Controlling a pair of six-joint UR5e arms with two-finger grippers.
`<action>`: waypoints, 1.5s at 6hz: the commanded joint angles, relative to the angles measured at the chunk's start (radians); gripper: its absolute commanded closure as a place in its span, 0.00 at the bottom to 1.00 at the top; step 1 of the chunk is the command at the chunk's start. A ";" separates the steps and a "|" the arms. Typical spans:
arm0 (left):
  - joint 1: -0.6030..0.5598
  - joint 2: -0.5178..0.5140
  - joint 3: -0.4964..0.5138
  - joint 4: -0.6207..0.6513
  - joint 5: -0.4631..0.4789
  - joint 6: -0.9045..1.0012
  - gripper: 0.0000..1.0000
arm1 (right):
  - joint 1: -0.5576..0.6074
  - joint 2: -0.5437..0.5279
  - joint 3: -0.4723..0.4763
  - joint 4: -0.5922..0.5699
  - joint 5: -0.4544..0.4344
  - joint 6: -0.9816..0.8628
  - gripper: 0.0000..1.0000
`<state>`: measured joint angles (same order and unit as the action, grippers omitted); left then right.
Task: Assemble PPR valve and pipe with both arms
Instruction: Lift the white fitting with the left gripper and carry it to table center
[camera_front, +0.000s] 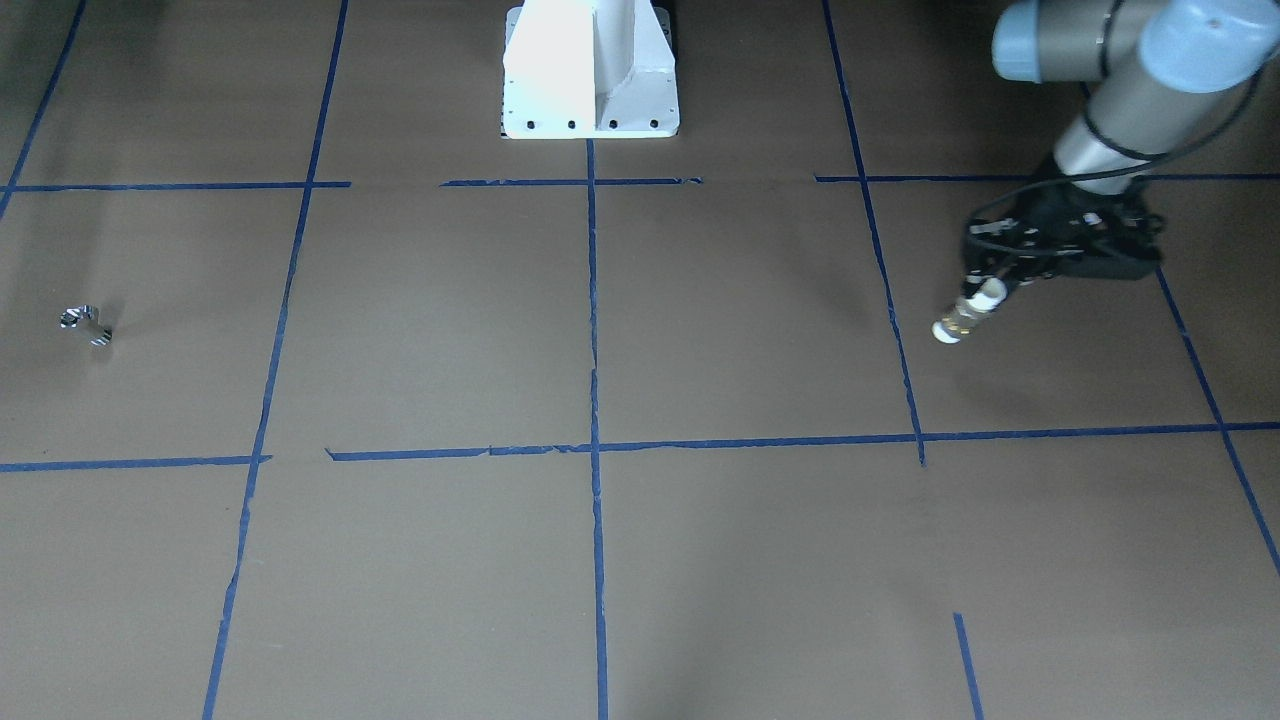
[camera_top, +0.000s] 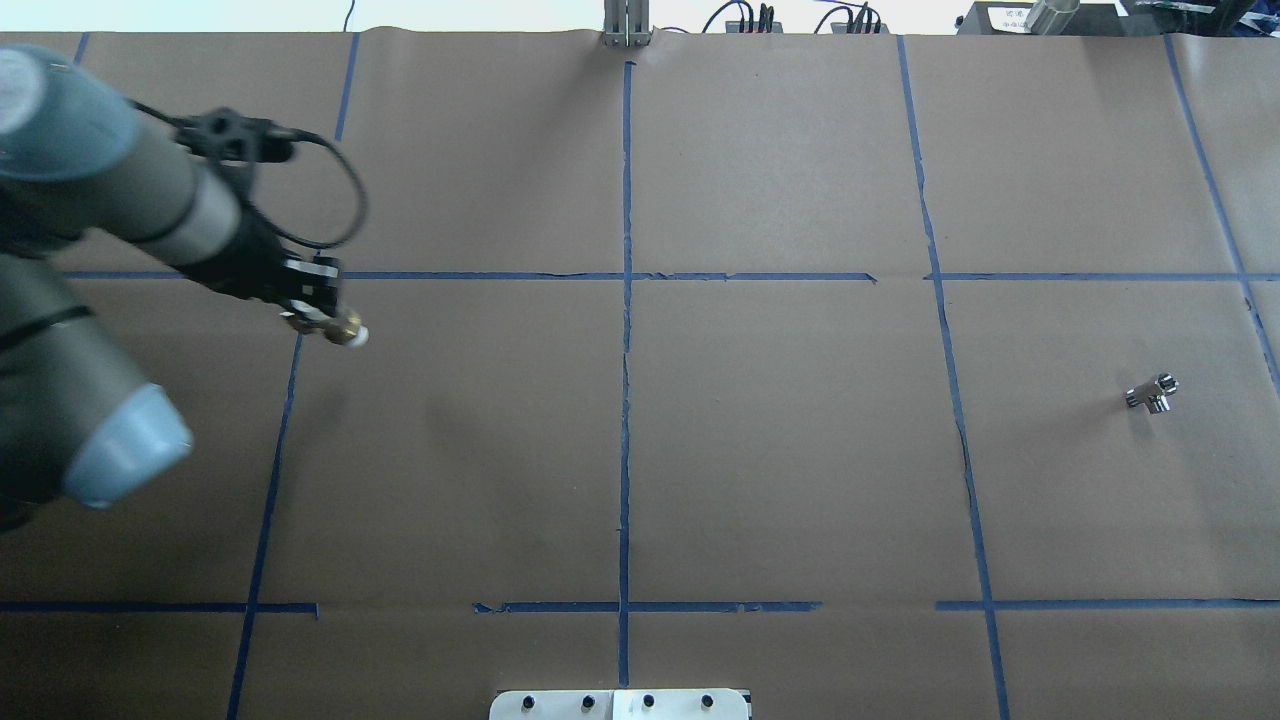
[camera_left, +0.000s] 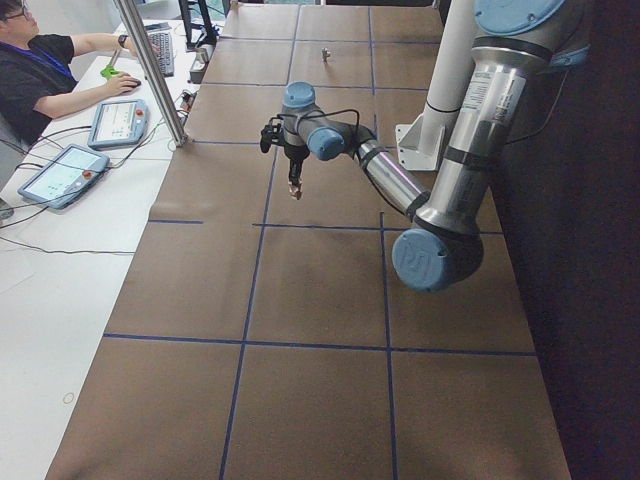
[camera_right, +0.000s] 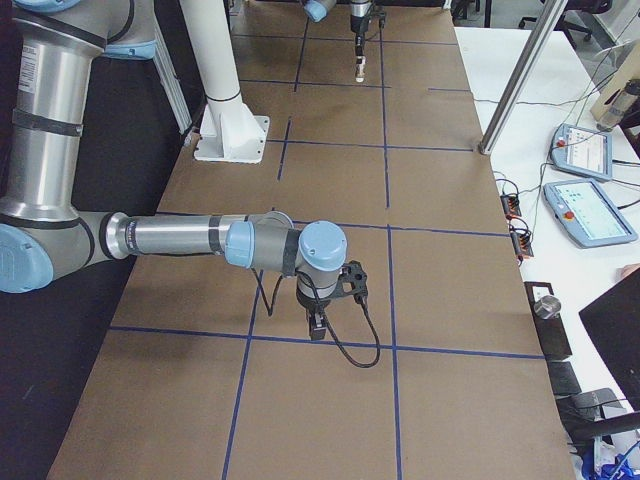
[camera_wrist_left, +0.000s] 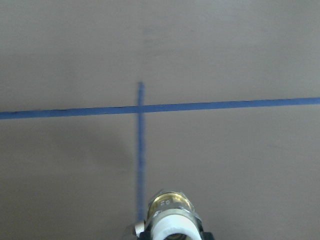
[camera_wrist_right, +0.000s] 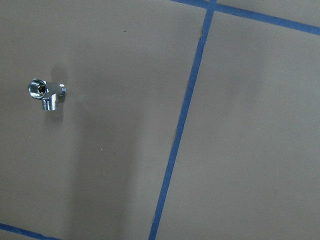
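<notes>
My left gripper (camera_front: 988, 284) is shut on the PPR valve (camera_front: 963, 317), a white-and-brass cylinder, and holds it tilted above the brown paper. The valve also shows in the overhead view (camera_top: 343, 329), the left wrist view (camera_wrist_left: 171, 220) and the exterior left view (camera_left: 296, 188). The pipe (camera_front: 86, 325), a small chrome piece, lies alone on the paper on my right side of the table; it also shows in the overhead view (camera_top: 1152, 392) and the right wrist view (camera_wrist_right: 46, 93). My right gripper (camera_right: 317, 325) shows only in the exterior right view, pointing down; I cannot tell if it is open or shut.
The white robot base (camera_front: 590, 80) stands at the table's middle edge. Blue tape lines (camera_top: 625, 300) divide the brown paper into squares. An operator (camera_left: 40, 70) and tablets (camera_left: 60, 170) are beside the table, with a metal post (camera_left: 150, 70) at its edge.
</notes>
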<state>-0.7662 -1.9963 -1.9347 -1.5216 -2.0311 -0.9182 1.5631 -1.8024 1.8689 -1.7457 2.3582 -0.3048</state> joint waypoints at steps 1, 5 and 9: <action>0.129 -0.257 0.118 0.120 0.090 -0.078 0.96 | 0.000 0.000 -0.002 0.000 0.000 0.001 0.00; 0.292 -0.414 0.328 0.005 0.219 -0.145 0.95 | 0.000 0.000 -0.010 -0.002 -0.002 0.000 0.00; 0.294 -0.437 0.413 -0.101 0.221 -0.140 0.44 | 0.000 0.000 -0.014 -0.002 0.000 0.000 0.00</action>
<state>-0.4768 -2.4336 -1.5271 -1.6214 -1.8108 -1.0593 1.5631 -1.8024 1.8556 -1.7468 2.3569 -0.3052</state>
